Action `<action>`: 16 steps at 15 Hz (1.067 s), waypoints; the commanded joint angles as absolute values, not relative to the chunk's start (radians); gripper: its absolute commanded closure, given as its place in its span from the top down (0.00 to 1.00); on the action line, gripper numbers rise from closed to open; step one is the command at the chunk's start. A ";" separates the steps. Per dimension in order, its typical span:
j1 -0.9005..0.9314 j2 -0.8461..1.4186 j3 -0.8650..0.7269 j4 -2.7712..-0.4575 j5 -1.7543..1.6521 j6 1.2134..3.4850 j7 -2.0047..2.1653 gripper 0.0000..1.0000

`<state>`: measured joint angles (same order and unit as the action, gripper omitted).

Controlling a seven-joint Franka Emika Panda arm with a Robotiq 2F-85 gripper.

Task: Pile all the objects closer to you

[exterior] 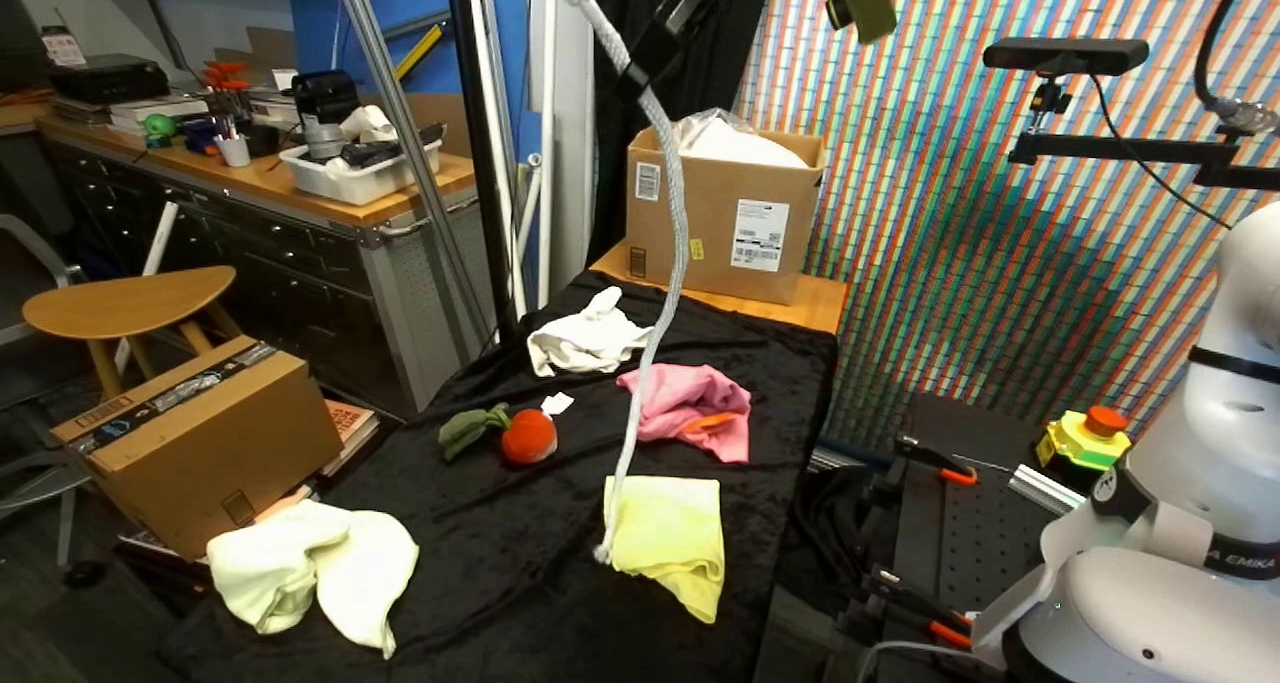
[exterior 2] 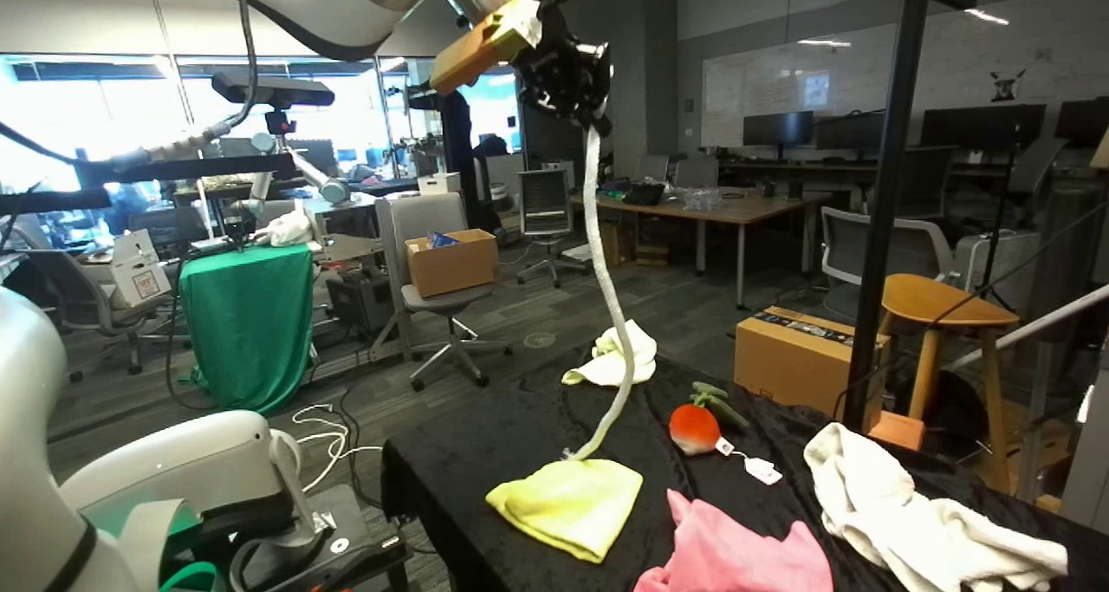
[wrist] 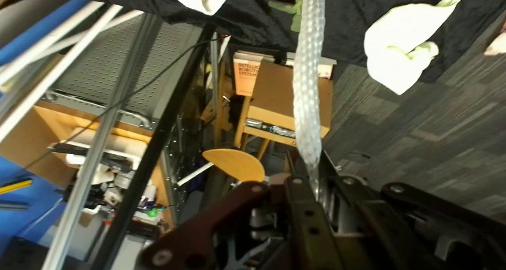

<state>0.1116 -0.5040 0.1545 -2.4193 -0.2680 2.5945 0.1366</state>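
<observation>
I am clenching the white rope (exterior: 679, 233) between my fingers (wrist: 303, 201); it is dangling over the black table cover (exterior: 500, 553). In an exterior view, around its lower end, the yellow cloth (exterior: 668, 543) is lying at three o'clock, the pink cloth (exterior: 690, 398) at one, the white cloth (exterior: 588, 341) at twelve, the red-and-green item (exterior: 522, 437) at eleven, the pale yellow-green cloth (exterior: 340, 553) at nine.

The black tablecloth (exterior: 500, 553) bore a white cloth (exterior: 585, 343), pink cloth (exterior: 695, 400), yellow cloth (exterior: 668, 528), pale yellow-green cloth (exterior: 365, 563) and red-and-green toy (exterior: 528, 437).
</observation>
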 commanded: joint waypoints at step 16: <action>-0.521 -0.654 0.406 -2.508 -0.575 2.590 0.801 0.09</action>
<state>-0.4546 -0.6279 0.3679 -2.4904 -0.4961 2.6184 0.7099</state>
